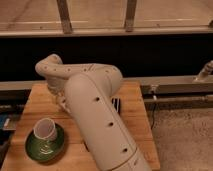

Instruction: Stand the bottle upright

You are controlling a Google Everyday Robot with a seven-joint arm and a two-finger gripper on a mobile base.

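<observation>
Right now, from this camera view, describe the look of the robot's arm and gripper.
The arm is cream-white and smooth: thick rounded tube sections with bulbous joints and small dark round dots along the shells. No loose cables show. The gripper is partly hidden behind the big front section, over the left part of the wooden table, so its full look cannot be told.

Table (137, 107): wooden.
Set on it: green saucer (35, 151) bearing a cup (46, 129), front left; dark object (116, 105), centre.
Gripper: partly hidden by the arm (95, 115), over the table's left.
</observation>
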